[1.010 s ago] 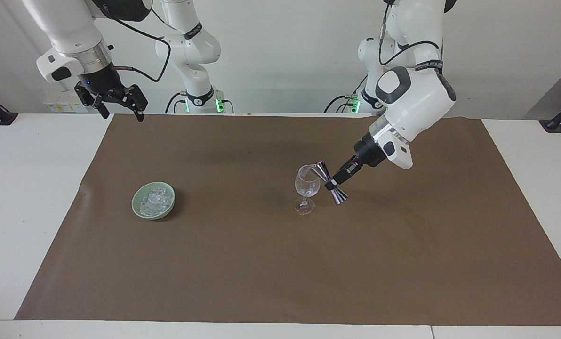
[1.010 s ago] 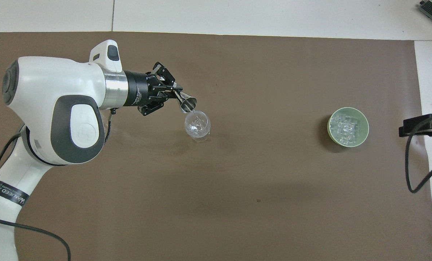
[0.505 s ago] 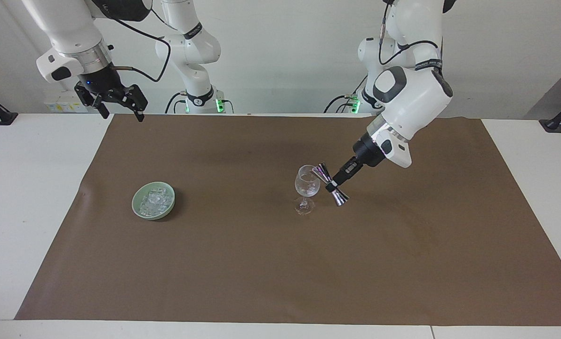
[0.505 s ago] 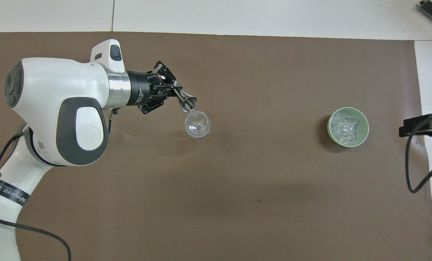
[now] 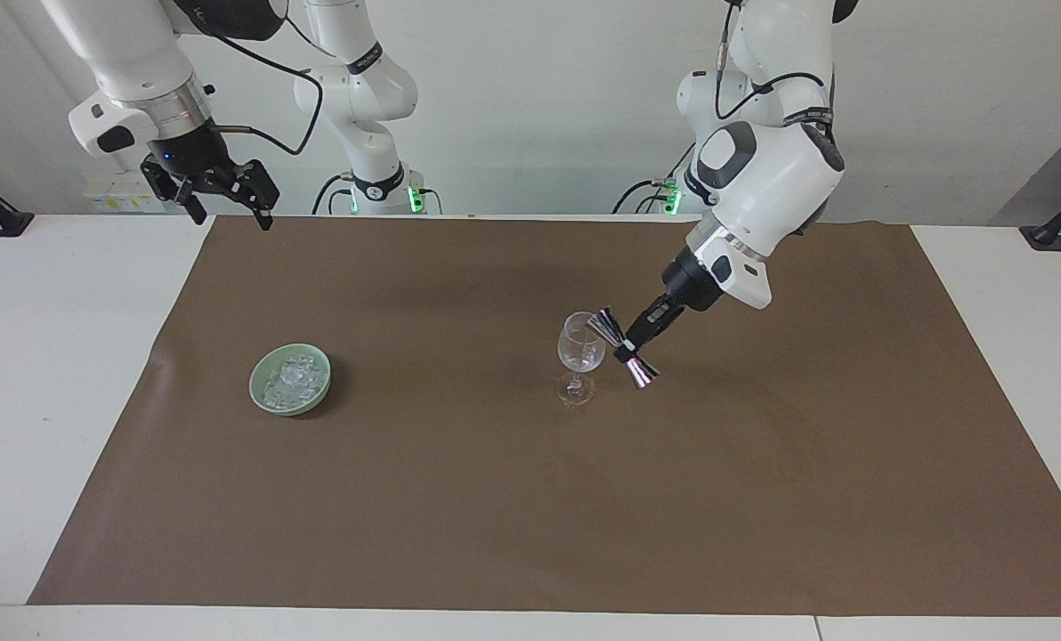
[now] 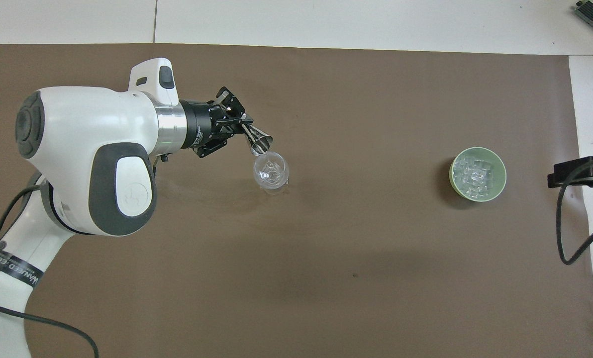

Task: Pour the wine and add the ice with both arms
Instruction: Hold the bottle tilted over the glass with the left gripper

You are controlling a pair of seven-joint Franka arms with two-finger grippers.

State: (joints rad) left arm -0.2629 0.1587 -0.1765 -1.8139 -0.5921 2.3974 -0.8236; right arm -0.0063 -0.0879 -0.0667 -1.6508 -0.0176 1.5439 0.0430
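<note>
Ice: small clear cubes (image 5: 293,378), whitish in a heap, lie in a pale green bowl (image 5: 262,402) toward the right arm's end of the table.
Ice from above: the cubes (image 6: 475,175) fill most of the bowl (image 6: 453,184), and nothing touches them.
Bowl: it sits flat on the brown mat (image 5: 530,499), well apart from the wine glass (image 5: 580,354).
Left arm: it comes in from its own end of the table and bends down low over the middle of the mat (image 6: 356,268).
Left gripper: it (image 5: 627,351) is clamped tight on the thin waist of a shiny metal measuring cup (image 5: 639,371).
Left gripper from above: it (image 6: 245,128) points sideways toward the wine glass (image 6: 271,174).
Measuring cup: it is shaped like two little cones joined at the tips, and it is tilted.
Measuring cup mouth: the upper cone (image 6: 260,142) leans over the rim of the glass, right at its edge.
Wine glass: it is clear, with a stem and a round foot, and it stands upright on the mat.
Wine glass fill: I cannot tell how much is inside it.
Right arm: it waits, held up high over the mat's corner at its own end of the table.
Right gripper: it (image 5: 228,209) hangs in the air with its fingers (image 5: 266,216) spread apart and nothing in them.
Right gripper from above: only a dark part (image 6: 582,174) shows at the picture's edge, beside the bowl.
</note>
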